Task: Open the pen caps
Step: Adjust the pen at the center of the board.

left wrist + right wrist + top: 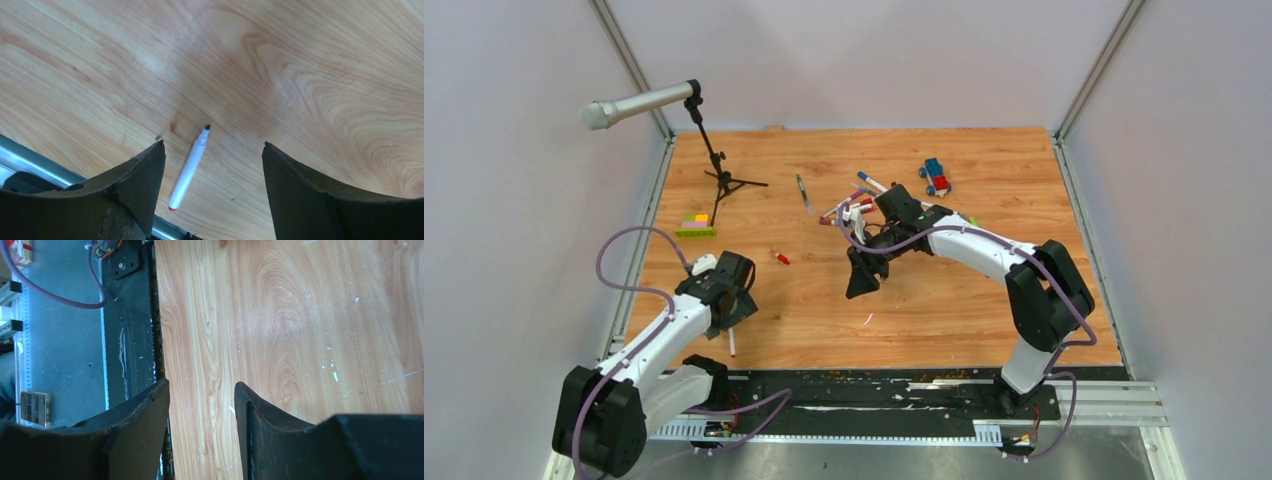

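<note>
My left gripper (730, 308) is open and empty near the table's front left. In the left wrist view (214, 145) its jaws stand wide apart above an uncapped white pen (190, 167) with a dark tip and a red end, lying on the wood. That pen shows in the top view (731, 343) just in front of the gripper. A loose red pen cap (782, 258) lies mid-table. A pile of pens (848, 208) lies further back. My right gripper (864, 277) is open and empty in front of the pile, with only bare wood between its jaws (202, 384).
A microphone on a tripod stand (716, 170) is at the back left, with a green-yellow brick bar (695, 229) at its foot. A blue-and-red toy car (936, 176) is at the back right. A single dark pen (804, 193) lies left of the pile. The black base rail (132, 315) borders the near edge.
</note>
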Action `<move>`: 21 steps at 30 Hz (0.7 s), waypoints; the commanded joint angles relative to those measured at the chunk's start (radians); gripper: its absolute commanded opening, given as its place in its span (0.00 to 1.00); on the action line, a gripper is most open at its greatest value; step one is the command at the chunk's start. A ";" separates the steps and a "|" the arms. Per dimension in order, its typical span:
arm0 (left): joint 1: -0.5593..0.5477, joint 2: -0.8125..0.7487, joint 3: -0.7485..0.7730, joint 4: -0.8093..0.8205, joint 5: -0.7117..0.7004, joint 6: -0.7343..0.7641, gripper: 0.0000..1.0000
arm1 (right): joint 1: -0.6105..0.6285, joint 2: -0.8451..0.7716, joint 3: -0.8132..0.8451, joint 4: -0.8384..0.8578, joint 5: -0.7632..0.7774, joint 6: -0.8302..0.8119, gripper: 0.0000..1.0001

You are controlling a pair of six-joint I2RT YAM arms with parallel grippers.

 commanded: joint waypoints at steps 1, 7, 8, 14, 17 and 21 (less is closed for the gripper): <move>0.061 -0.053 -0.037 -0.008 0.067 -0.078 0.75 | -0.038 -0.080 0.022 -0.007 -0.111 -0.048 0.51; 0.093 -0.173 -0.110 -0.104 0.093 -0.147 0.62 | -0.087 -0.105 0.010 0.015 -0.153 -0.026 0.51; 0.093 -0.195 -0.119 -0.100 0.109 -0.153 0.59 | -0.092 -0.107 0.011 0.015 -0.159 -0.024 0.51; 0.096 -0.192 -0.122 -0.087 0.139 -0.130 0.56 | -0.098 -0.117 0.008 0.022 -0.169 -0.015 0.51; 0.095 -0.171 -0.107 -0.069 0.189 -0.092 0.51 | -0.099 -0.118 0.009 0.022 -0.174 -0.014 0.51; 0.096 -0.159 -0.106 -0.077 0.227 -0.063 0.34 | -0.101 -0.117 0.010 0.021 -0.182 -0.015 0.51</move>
